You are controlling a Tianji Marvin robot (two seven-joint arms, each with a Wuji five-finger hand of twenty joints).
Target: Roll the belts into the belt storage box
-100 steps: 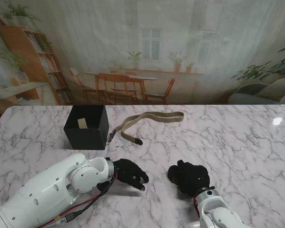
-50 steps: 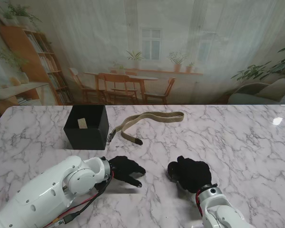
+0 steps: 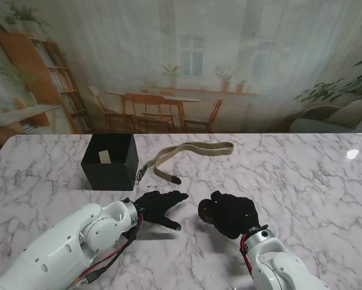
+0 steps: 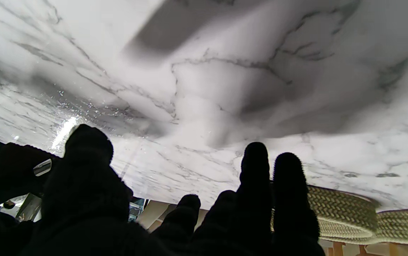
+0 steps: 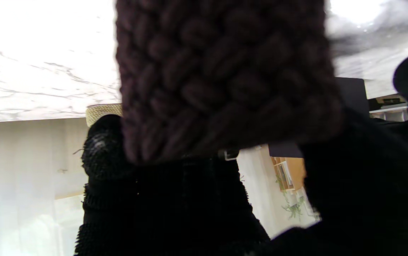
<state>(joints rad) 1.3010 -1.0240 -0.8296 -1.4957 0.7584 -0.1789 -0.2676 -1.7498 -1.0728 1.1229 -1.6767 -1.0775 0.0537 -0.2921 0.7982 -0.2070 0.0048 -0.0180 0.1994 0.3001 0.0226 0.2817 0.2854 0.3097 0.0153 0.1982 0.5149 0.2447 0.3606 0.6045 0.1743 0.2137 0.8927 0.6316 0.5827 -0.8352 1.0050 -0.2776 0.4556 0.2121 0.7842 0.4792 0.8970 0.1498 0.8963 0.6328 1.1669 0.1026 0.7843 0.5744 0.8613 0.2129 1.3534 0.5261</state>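
No readable writing shows anywhere; the square black belt storage box (image 3: 110, 161) carries only a small pale tag inside, too small to read; the box stands on the white marble table (image 3: 301, 175) at my far left; the long khaki woven belt (image 3: 190, 153) lies folded in a loop just to the right of the box, its dark tip toward me and its metal clip end beside the box wall. Compared with one second ago, both hands have moved farther from me toward the belt, and the left fingers, curled then, are now stretched out. The black-gloved left hand (image 3: 158, 206) has its fingers (image 4: 255, 167) spread apart and extended, holding nothing, hovering near the table; in its wrist view the khaki belt (image 4: 342, 211) lies just ahead of the fingertips. The black-gloved right hand (image 3: 228, 213) is curled closed; its wrist view shows a dark brown braided belt (image 5: 221, 74) held in the fingers, so it grips this second belt.
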